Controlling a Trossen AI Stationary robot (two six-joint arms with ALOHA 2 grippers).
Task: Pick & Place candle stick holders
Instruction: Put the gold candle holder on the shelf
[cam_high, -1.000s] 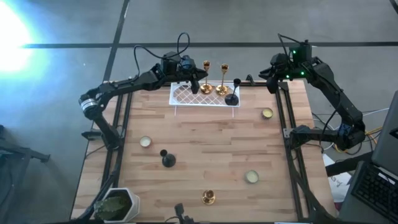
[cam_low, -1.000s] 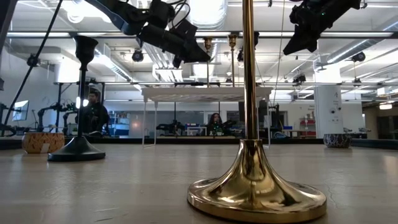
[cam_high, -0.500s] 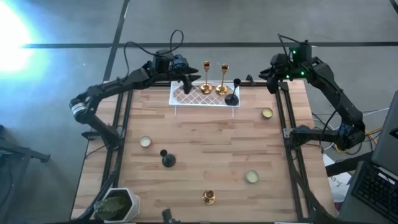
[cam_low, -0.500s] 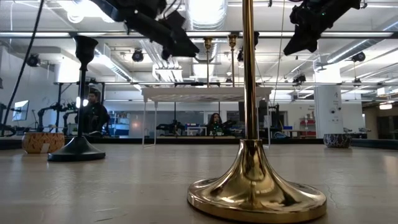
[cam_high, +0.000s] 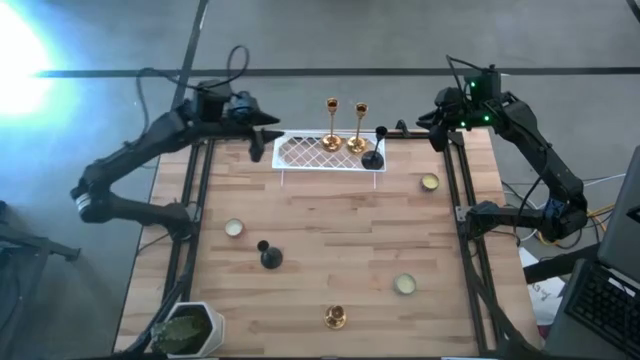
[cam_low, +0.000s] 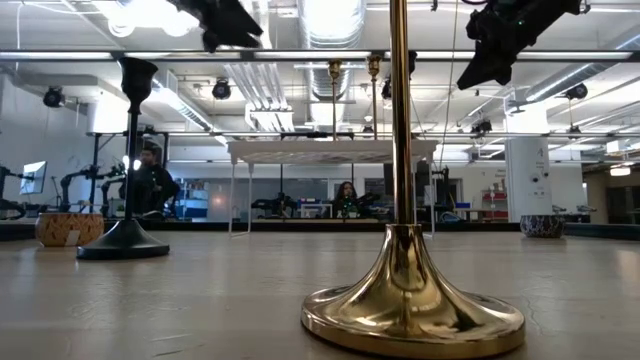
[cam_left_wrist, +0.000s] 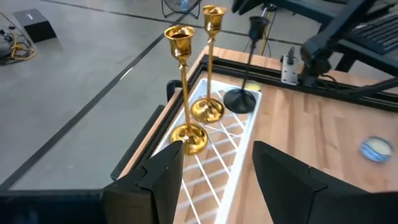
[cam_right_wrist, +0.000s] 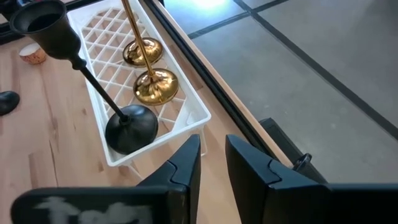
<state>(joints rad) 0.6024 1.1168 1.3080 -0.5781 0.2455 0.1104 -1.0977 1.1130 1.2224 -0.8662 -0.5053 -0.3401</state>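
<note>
The left gripper (cam_high: 268, 137) hangs open and empty at eleven o'clock, just beside the white tray (cam_high: 300, 152). In the tray at twelve o'clock stand two gold candle stick holders (cam_high: 343, 125) and one black holder (cam_high: 374, 155). The right gripper (cam_high: 437, 128) waits at one o'clock, its fingers (cam_right_wrist: 186, 163) nearly closed on nothing.
</note>
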